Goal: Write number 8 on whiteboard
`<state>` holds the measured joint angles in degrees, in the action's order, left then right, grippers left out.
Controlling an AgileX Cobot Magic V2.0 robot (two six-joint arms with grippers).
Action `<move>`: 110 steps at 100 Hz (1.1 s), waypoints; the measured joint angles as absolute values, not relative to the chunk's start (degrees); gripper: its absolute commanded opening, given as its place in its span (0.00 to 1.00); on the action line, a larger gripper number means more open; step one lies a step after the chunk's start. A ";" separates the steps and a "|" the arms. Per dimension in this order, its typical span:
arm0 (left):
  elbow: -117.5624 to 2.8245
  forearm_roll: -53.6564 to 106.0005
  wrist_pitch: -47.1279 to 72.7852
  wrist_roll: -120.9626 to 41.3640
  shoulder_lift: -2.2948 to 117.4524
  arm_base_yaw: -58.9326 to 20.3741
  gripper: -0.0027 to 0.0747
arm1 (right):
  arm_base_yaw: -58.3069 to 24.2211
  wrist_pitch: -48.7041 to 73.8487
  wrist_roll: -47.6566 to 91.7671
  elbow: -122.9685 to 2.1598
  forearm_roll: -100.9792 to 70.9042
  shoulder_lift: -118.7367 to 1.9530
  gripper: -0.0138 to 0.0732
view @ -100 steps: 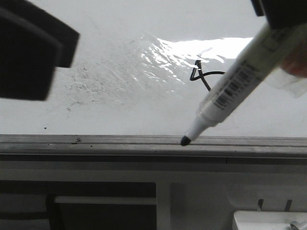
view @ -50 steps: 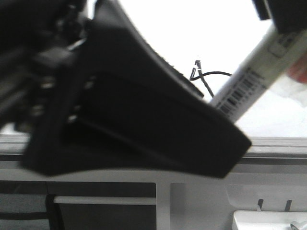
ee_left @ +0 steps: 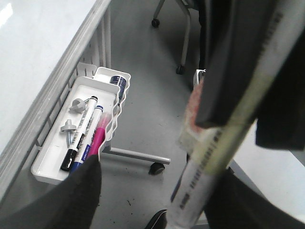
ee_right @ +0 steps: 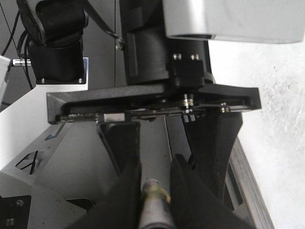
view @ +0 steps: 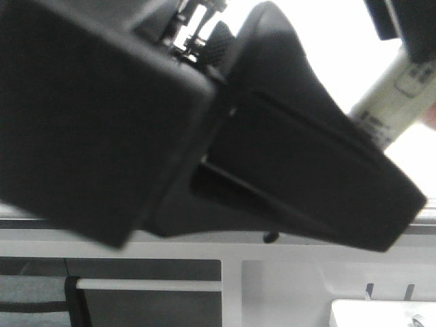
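We are clamping the marker (ee_right: 153, 210) in the right gripper (ee_right: 153, 191), whose two fingers are pressing on the barrel from either side. The left gripper (ee_right: 164, 155) is standing wide apart. Its fingers seem to be straddling the marker without touching it, though we cannot be sure from these angles.

In the front view the left gripper is filling most of the picture. Only the upper barrel and the dark tip (view: 270, 237) are showing, and the tip is peeking out below the rail (view: 27, 216), off the white surface.

By our judgement the stroke is not being drawn right now. To do the step well, we are going to need:
- the tip back over the whiteboard (ee_right: 281, 86), clear of the rail
- a light, even touch so the line is not skipping on the glossy face
- the left arm out of the camera's way, and out of the marker's way, before the loops are closed

The number 8 is hidden from us, since the left gripper is covering that part of the board in the front view. Neither wrist view is showing any line, so we cannot describe its shape. The visible part of the board is looking white with grey speckled smudges.

A tray (ee_left: 50, 169) of spare pens is hanging under the board's edge.
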<state>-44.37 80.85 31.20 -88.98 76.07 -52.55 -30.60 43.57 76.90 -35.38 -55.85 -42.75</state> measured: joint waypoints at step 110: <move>-38.03 90.82 24.44 -89.50 71.37 -51.42 0.01 | -29.42 40.39 66.86 -35.86 -51.75 -41.65 0.78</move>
<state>-38.03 90.82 24.44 -89.50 71.37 -51.42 -29.42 40.39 66.86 -35.86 -51.75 -41.65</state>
